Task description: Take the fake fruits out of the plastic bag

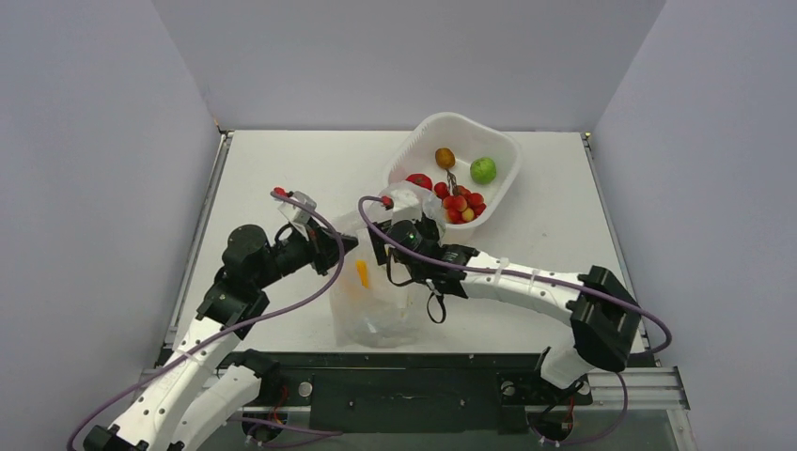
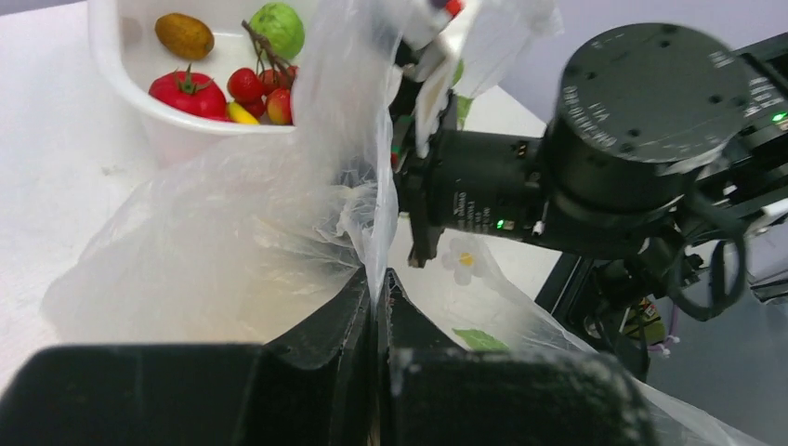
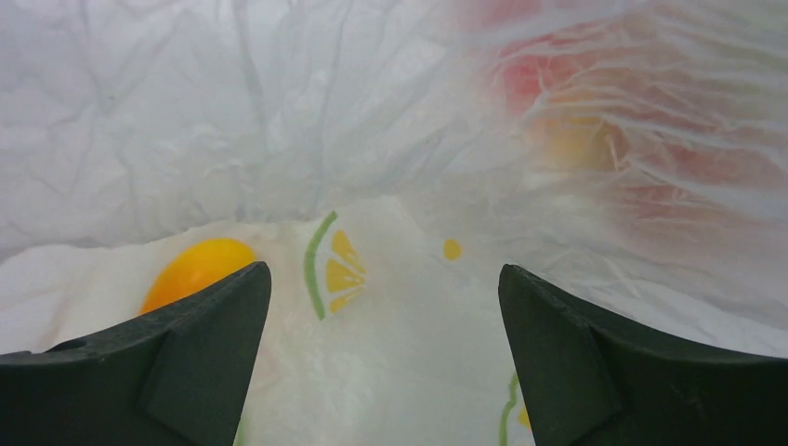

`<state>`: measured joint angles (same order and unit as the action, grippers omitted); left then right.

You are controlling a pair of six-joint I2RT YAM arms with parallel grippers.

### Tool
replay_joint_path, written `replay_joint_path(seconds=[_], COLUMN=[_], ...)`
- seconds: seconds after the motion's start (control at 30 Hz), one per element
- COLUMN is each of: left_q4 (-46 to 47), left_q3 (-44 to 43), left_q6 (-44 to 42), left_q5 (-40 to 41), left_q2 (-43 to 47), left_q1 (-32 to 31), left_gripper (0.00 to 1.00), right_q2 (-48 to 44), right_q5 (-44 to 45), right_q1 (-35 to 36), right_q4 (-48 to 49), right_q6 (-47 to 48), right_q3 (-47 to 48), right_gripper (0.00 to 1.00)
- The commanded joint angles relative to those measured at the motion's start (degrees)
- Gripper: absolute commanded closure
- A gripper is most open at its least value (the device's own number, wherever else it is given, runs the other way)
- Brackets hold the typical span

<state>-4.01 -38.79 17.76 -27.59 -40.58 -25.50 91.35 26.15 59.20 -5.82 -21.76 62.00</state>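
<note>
I hold the plastic bag (image 1: 376, 315) by its rim, pinched in my left tool (image 2: 376, 283), bag upright on the worktop (image 1: 282, 169), my right tool (image 3: 383, 274) spread wide inside its mouth, orange-yellow fruit (image 3: 193, 269) in the bag beside one finger, red round fruit (image 1: 419, 181) and grapes (image 1: 461, 204) in the white tub (image 1: 503, 150)

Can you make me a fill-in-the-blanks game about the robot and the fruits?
The left gripper pinches the thin crinkly lemon-print plastic bag with jaws ____.
The right gripper points into that bag with jaws wide ____.
The round plastic apple in the white rigid square tub is coloured ____.
The glossy orange-yellow plastic fruit lies in the ____, not the tub.
Missing words: shut, open, green, bag.
</note>
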Motion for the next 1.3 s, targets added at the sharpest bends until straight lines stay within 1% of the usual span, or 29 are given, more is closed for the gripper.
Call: replay_joint_path(seconds=[0.0,0.1,0.17,0.23,0.3,0.4,0.43,0.53,0.67,0.8,0.93,1.1,1.27], left_q4=[9.46,7.86,4.99,0.07,-3.52,-6.17,-6.31,-5.51,-4.38,-3.53,-3.4,-5.15,-4.97], left_q3=[-4.25,-3.69,-1.72,0.6,3.1,5.83,7.08,9.3,12.43,15.0,14.89,13.89,15.03], left_q6=[5.09,4.8,3.56,3.15,3.53,5.44,6.59,9.04,11.39,13.05,13.26,12.59,12.78], left_q5=[-4.31,-3.44,-0.55,4.11,7.87,10.31,10.99,11.36,12.37,14.25,14.72,15.13,15.35], left_q2=[-0.31,0.73,2.41,4.42,6.14,7.74,7.9,9.1,11.29,12.96,13.47,13.76,14.6], left_q1=[0.16,0.18,0.18,0.18,0.26,0.27,0.27,0.27,0.25,0.27,0.27,0.27,0.27], left_gripper=[1.0,1.0,1.0,1.0,1.0,1.0,1.0,1.0,1.0,1.0,1.0,1.0,1.0], right_q2=[-7.12,-8.7,-8.51,-6.35,-4.06,-0.48,1.83,5.03,5.63,5.09,5.77,5.39,4.62], right_q5=[10.38,9.43,5.67,2.47,2.79,3.27,3.15,3.46,-0.43,-3.06,-7.6,-9.13,-12.18], right_q1=[1.12,3.28,4.49,5.68,6.05,5.97,5.87,5.92,6.3,6.32,6.56,7.71,8.56], right_q4=[-8.15,-9.29,-8.7,-6.24,-3.79,1.87,2.36,2.14,5.19,7.19,8.22,7.63,6.67], right_q6=[5.79,5.78,3.97,2.03,-0.2,-1.84,-2.08,-5.15,-8.65,-10.6,-13.2,-14.84,-15.71], right_q3=[2.08,3.17,2.85,1.15,-0.6,-3.17,-2.96,-2.17,-4.96,-4.83,-4.72,-4.99,-5.82], right_gripper=[0.12,0.12,0.12,0.12,0.12,0.11,0.11,0.11,0.12,0.12,0.12,0.12,0.12])
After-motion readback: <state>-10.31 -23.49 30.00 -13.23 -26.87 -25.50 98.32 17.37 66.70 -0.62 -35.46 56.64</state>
